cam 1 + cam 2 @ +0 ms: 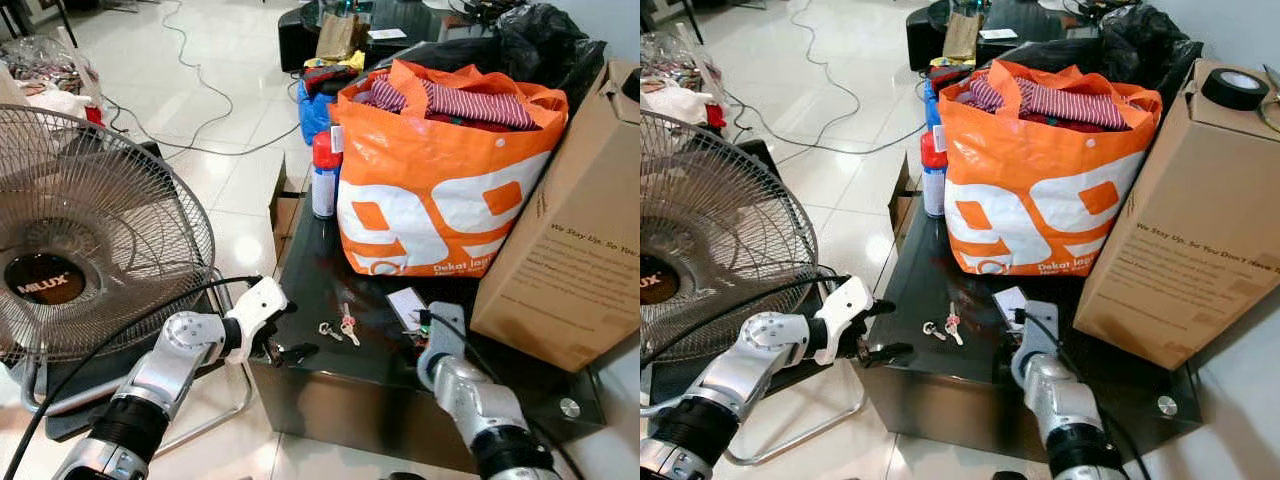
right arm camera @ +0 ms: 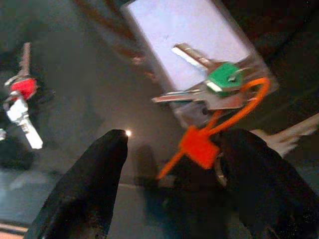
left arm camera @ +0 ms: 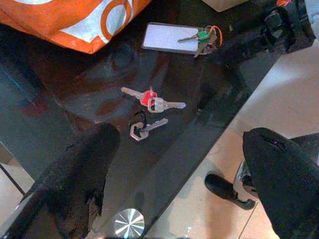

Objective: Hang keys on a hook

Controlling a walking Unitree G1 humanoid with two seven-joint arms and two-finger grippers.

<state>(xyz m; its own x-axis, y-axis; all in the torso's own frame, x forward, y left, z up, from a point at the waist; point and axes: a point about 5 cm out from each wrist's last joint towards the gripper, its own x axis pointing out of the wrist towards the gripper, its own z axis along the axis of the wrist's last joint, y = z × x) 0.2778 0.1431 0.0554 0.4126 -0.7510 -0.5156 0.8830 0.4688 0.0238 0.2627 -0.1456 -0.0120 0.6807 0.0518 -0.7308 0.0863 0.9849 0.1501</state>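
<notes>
On the dark glossy glass tabletop (image 1: 330,375), well nearer than the big orange-and-white shopping bag (image 1: 440,190), three key sets are seen. The green-capped keys with an orange plastic tag loop (image 2: 219,92) lie partly on a white card (image 2: 184,42), directly before the right gripper (image 2: 174,174), whose fingers are spread wide with the tag between them. The red-capped key bunch (image 3: 152,101) lies to the left, just beyond the left gripper (image 3: 184,174), likewise held apart and empty.

The keys are judged light, rigid and flat, hence slippery on glass; the raised orange loop is probably the easiest hold.

No hook can be made out, and the loop's far end is blurred.
</notes>
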